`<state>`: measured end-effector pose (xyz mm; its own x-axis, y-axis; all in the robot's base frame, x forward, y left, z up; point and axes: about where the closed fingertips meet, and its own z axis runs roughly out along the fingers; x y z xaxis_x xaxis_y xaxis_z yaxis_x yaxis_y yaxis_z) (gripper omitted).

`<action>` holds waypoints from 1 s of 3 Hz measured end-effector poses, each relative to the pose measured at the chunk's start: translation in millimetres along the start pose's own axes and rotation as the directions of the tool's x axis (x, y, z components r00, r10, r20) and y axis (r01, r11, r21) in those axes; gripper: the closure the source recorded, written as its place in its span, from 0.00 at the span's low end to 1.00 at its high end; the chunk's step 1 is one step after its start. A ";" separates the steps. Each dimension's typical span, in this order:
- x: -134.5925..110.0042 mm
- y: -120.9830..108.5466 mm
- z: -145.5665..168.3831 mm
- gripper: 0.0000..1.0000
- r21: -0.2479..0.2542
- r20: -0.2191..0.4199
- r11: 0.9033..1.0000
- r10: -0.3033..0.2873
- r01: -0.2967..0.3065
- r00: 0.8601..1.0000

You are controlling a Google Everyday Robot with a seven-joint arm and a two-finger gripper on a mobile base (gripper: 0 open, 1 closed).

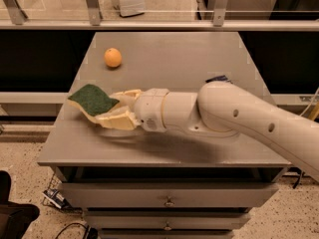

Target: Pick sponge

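Observation:
The sponge (pixel 92 99), dark green on top over pale yellow foam, is at the left side of the grey table (pixel 174 49). My gripper (pixel 112 110) comes in from the right and is shut on the sponge's right end, one cream finger behind it and one in front. The sponge is tilted, and its left end sticks out free just above the tabletop. My white arm (pixel 224 116) stretches across the front of the table.
A small round orange fruit (pixel 112 57) lies at the back left of the table. A dark blue wrapper (pixel 218 78) peeks out behind my arm at the right. Drawers (pixel 169 201) sit under the table's front edge. A rail with posts runs behind.

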<state>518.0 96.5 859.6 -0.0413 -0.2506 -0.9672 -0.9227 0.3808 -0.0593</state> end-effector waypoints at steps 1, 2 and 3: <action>-25.0 -7.5 -28.9 1.00 -0.030 0.020 0.999 -0.038 0.038 0.999; -57.5 -6.1 -62.7 1.00 -0.099 0.063 0.986 -0.129 0.134 0.990; -76.9 6.9 -81.1 1.00 -0.154 0.079 0.960 -0.223 0.233 0.972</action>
